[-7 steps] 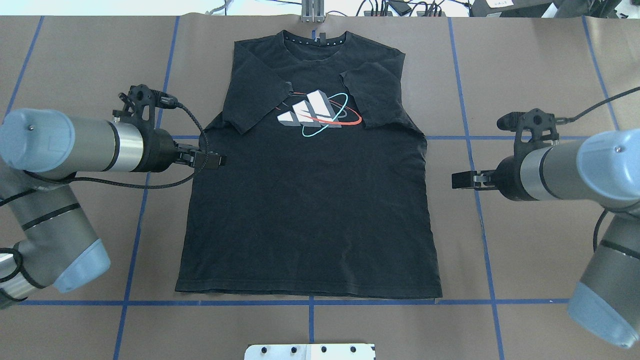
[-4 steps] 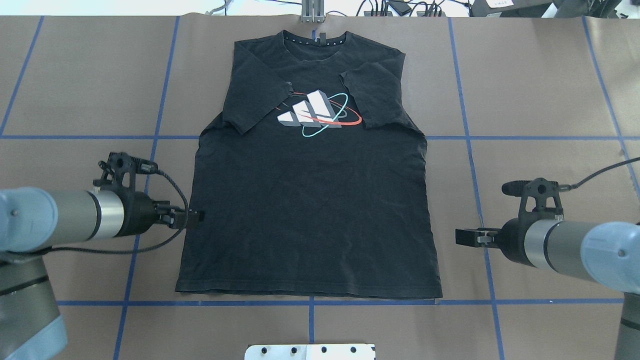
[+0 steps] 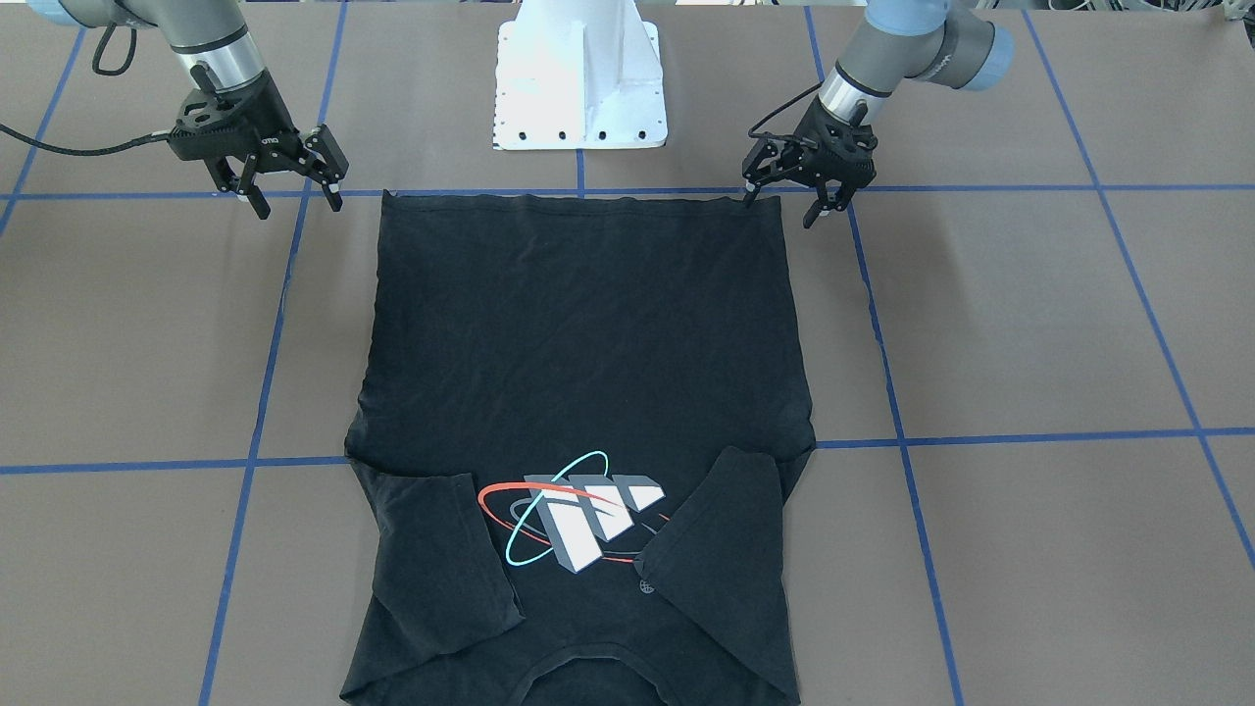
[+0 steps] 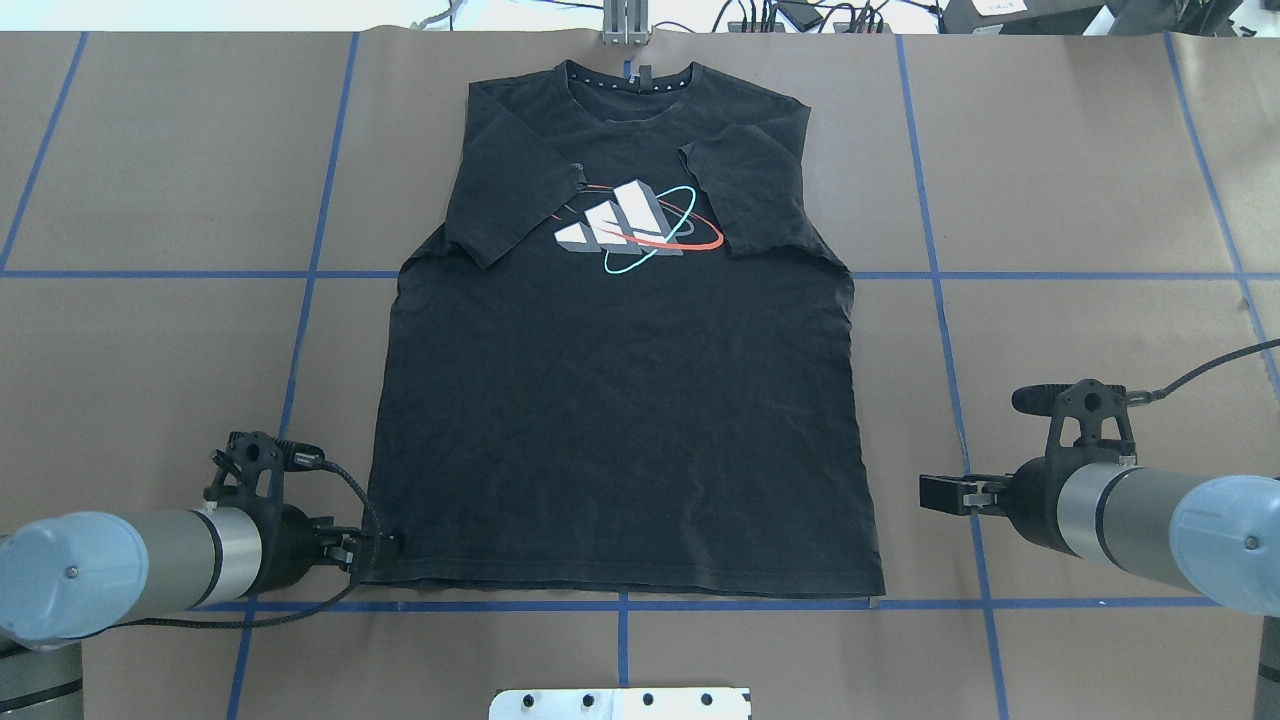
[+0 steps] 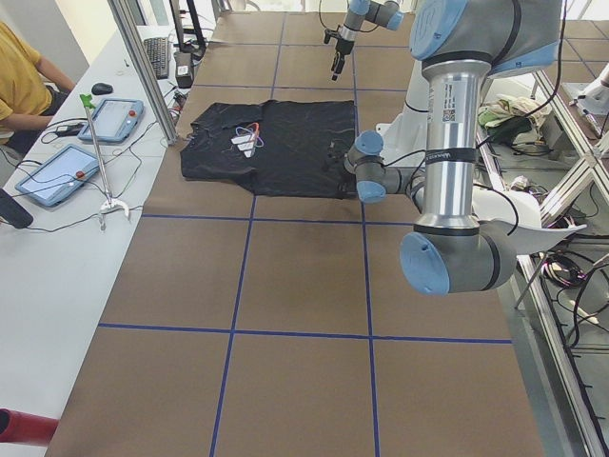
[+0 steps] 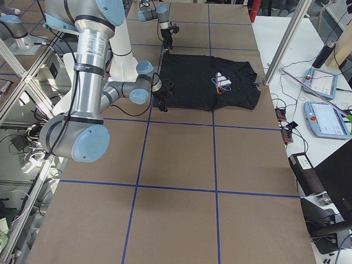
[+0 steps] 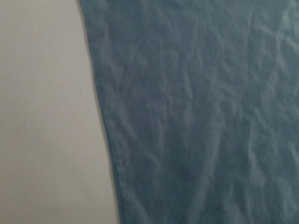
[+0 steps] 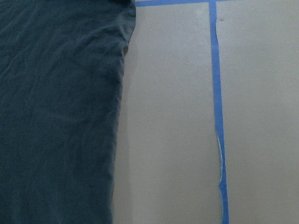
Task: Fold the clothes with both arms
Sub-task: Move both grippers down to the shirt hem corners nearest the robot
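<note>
The black T-shirt (image 4: 620, 420) lies flat and graphic side up, with both sleeves folded in over the chest and its hem toward the robot. In the front-facing view the same T-shirt (image 3: 578, 324) has its hem at the top. My left gripper (image 4: 385, 545) sits low at the hem's left corner. From the front, the left gripper (image 3: 784, 208) is open, one finger at the hem's edge and the other off the cloth. My right gripper (image 3: 299, 206) is open and holds nothing. Overhead, the right gripper (image 4: 932, 492) hovers a short way off the shirt's right side, near the hem.
The white pedestal base (image 3: 578, 78) stands just behind the hem. Blue tape lines (image 4: 620, 605) grid the brown table. A metal clamp (image 4: 625, 25) is at the far edge by the collar. A seated person (image 5: 24, 81) and tablets (image 5: 109, 119) are beside the table.
Both arms have drawn back toward the robot along the shirt's sides. The left gripper went from the shirt's mid-side to the hem's left corner; the right one now sits lower beside the right edge.
</note>
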Robot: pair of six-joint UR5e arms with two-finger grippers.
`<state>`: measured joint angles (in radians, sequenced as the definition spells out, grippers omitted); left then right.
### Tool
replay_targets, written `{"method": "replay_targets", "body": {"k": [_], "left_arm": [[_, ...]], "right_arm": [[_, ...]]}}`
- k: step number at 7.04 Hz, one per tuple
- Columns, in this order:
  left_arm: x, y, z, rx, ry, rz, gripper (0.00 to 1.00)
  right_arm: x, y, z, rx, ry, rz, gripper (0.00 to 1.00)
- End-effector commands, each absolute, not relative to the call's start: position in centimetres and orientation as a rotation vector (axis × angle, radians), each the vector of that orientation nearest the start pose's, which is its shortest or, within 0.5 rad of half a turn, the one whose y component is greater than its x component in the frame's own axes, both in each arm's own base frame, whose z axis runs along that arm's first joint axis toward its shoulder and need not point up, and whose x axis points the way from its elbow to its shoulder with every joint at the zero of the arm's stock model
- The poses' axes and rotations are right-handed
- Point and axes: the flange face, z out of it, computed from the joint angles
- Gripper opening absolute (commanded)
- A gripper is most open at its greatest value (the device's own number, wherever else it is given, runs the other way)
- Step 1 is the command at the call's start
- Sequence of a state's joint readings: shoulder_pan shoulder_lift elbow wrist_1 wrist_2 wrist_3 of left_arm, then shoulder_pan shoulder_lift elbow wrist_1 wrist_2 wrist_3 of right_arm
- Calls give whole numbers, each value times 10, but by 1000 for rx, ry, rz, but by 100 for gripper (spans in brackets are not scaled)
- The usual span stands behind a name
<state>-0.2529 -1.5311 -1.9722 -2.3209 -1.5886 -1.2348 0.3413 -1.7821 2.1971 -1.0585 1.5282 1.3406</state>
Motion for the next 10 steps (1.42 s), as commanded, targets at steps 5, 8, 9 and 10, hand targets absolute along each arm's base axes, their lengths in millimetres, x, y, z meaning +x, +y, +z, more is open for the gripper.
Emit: {"method": "replay_targets", "body": {"k": [5, 8, 9, 10], "left_arm": [[448, -223, 406, 259, 1076, 101, 41], [447, -224, 408, 259, 1069, 100, 0], [446, -225, 408, 261, 1070, 97, 0], [446, -225, 408, 261, 1070, 97, 0]], "right_arm": [[-340, -266, 399, 299, -882, 122, 100], [-340, -266, 398, 299, -885, 122, 100], [-341, -265, 399, 298, -883, 118, 100], [-343, -262, 399, 298, -884, 112, 100]]}}
